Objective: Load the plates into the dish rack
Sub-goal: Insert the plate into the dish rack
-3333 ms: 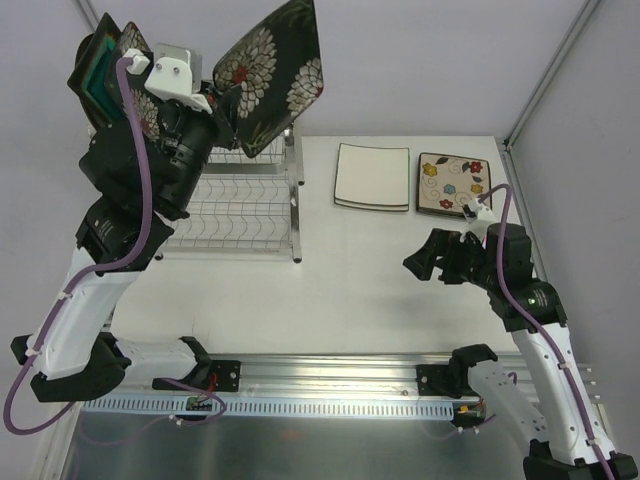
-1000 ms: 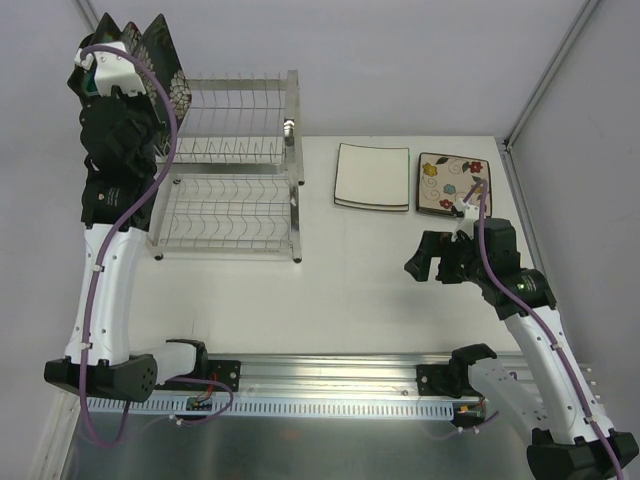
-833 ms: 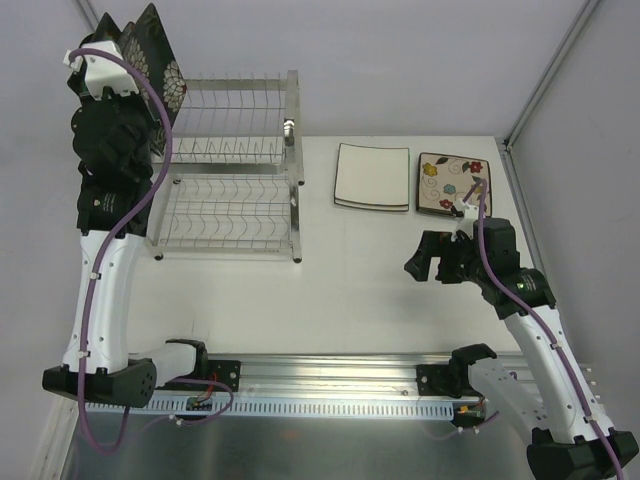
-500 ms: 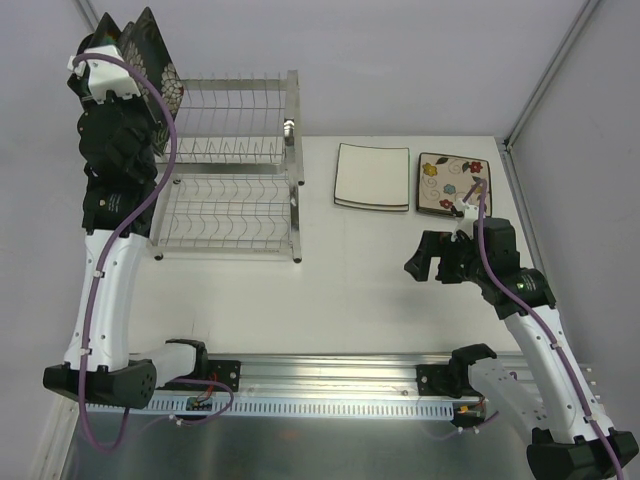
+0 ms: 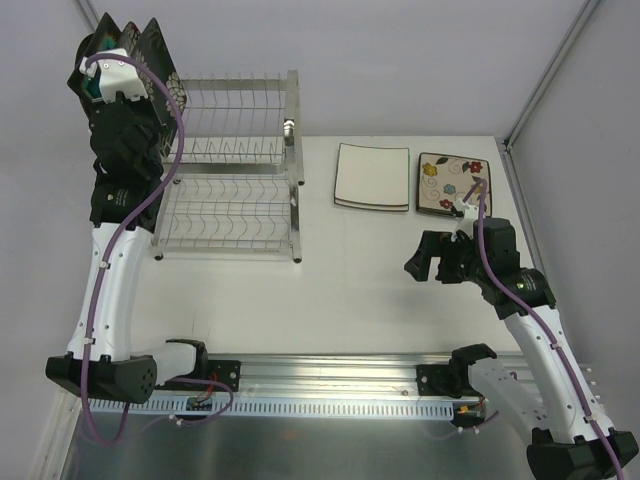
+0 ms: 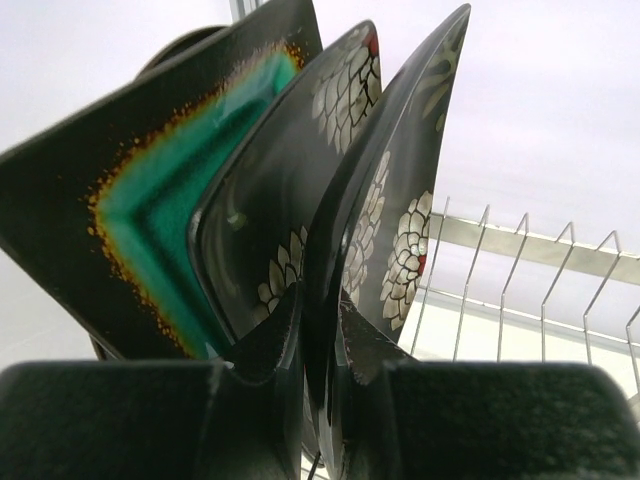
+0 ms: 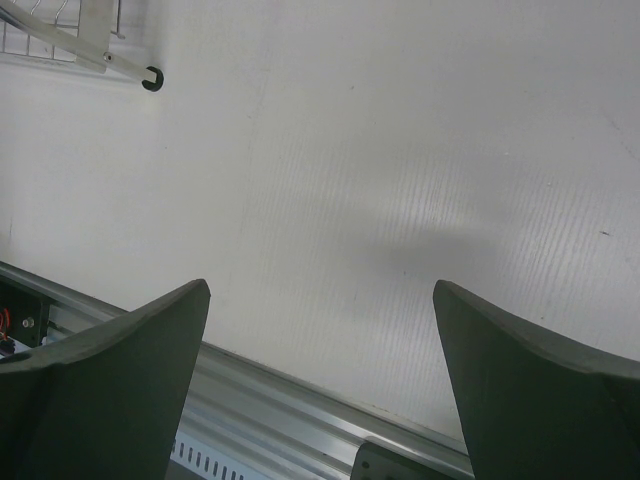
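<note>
Table (image 5: pixel 380 270), white and matt, fills the middle of the overhead view, closed in by pale walls with slim metal posts in the back corners. An aluminium rail (image 5: pixel 330 390) runs along its near edge. The dish rack (image 5: pixel 235 150) stands at the back left. To its right the white square plate (image 5: pixel 372 177) and the flowered cream plate (image 5: pixel 452 184) lie flat side by side, close together.

The left gripper (image 6: pixel 320 350) is raised at the rack's far left end, pinching the lower edge of a black chrysanthemum plate (image 6: pixel 400 200), which stands upright with another like it between it and the teal-centred plate (image 6: pixel 160 200). The right gripper (image 7: pixel 320 290) hangs over bare table in front of the flowered plate, jaws spread wide with nothing between them. One rubber foot (image 7: pixel 151 78) of the rack shows at the top left of its wrist view.

From above, the left arm covers most of the standing plates, so whether any sits between prongs cannot be told. Close up, the patterned dark surfaces belong to two separate plates. A dark curved rim (image 6: pixel 185 45) peeks out behind the teal plate, too little of it to identify.
</note>
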{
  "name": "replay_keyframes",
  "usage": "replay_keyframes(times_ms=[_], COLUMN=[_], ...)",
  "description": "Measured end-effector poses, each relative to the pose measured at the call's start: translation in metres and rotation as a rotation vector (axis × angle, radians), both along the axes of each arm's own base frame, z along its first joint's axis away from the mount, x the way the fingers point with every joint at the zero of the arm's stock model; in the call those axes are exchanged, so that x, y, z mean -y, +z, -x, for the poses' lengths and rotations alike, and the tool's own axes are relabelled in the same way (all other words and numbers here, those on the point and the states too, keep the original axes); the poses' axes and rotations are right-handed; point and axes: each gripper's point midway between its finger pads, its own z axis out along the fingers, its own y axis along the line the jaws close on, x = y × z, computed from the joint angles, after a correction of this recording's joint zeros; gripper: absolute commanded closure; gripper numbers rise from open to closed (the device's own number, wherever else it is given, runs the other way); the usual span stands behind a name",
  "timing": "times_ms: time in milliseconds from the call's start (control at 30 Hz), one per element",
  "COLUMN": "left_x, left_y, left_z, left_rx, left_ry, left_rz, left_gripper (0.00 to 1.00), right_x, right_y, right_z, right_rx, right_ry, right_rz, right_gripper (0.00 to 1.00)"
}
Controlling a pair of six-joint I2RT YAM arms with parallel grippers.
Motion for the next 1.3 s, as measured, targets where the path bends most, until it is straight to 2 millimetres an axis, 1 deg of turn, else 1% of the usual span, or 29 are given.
replay_keyframes(times_ms=[200,433,900,967,1000,1067,1100,1233,1300], left_x=[-0.001,-0.001,0.001,0.001,0.001,0.001,0.001,0.0,-0.002], left_y=[-0.01,-0.01,-0.014,-0.015,-0.015,-0.015,-0.015,-0.006,-0.002], left_z=[-0.006,-0.006,-0.009,-0.009,-0.009,-0.009,-0.009,-0.007,-0.005], left_rx=[-0.021,-0.014,0.001,0.001,0.002,0.004,0.005,0.042,0.058], left_ry=[0.012,0.013,0.006,0.007,0.008,0.008,0.008,0.013,0.023], left_rz=[0.001,0.003,0.057,0.064,0.067,0.075,0.076,0.086,0.092], left_gripper=[1.0,1.0,0.94,0.92,0.88,0.85,0.81,0.71,0.68], right_x=[0.0,0.0,0.001,0.001,0.001,0.001,0.001,0.001,0.001], right_y=[0.0,0.0,0.0,0.001,0.001,0.002,0.002,0.002,0.002], right_z=[0.0,0.0,0.0,0.0,0.0,0.0,0.0,0.001,0.001], right_rx=[0.0,0.0,0.003,0.006,0.008,0.011,0.011,0.013,0.014], right_ry=[-0.001,-0.001,-0.002,-0.002,-0.001,-0.001,-0.001,-0.001,-0.001], right_rz=[0.0,0.0,0.0,0.001,0.001,0.0,0.0,0.0,0.0], right_gripper=[0.01,0.0,0.0,0.0,0.0,0.01,0.0,0.01,0.01])
